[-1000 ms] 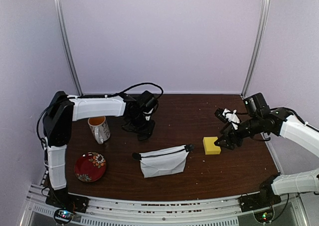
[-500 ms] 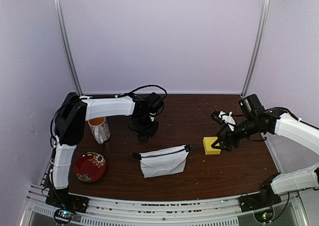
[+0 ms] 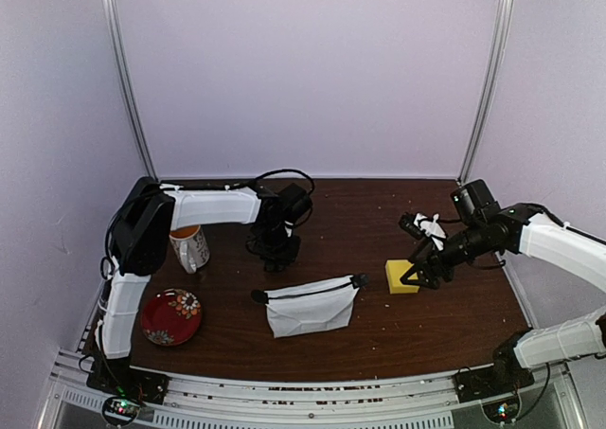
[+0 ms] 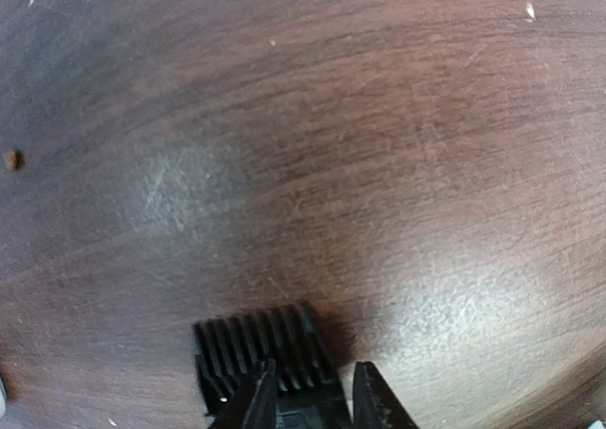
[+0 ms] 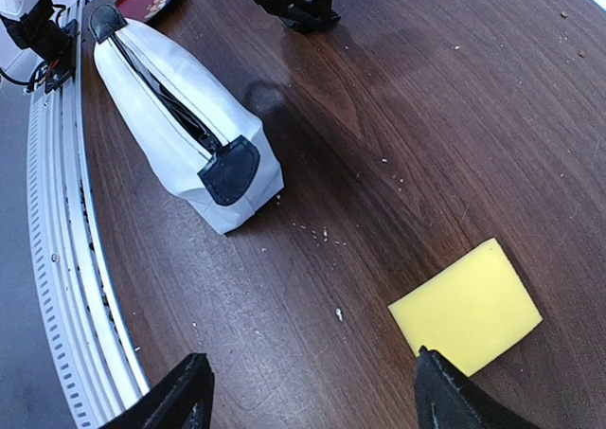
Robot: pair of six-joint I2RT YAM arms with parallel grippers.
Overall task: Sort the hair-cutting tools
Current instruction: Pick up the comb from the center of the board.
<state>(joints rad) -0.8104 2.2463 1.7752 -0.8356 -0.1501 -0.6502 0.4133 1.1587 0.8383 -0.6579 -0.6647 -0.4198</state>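
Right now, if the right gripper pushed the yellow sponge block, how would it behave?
The yellow sponge block lies flat, so it would likely slide, not tip. It looks like light foam, probably squashing if pinched by the open right gripper.

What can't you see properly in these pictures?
- Black toothed piece: left wrist view; the bottom edge and fingers hide its lower half.
- Anything beneath the left gripper: top view; arm and gripper make one dark blob.
- Inside the white pouch: right wrist view; the zipper slit is too dark.
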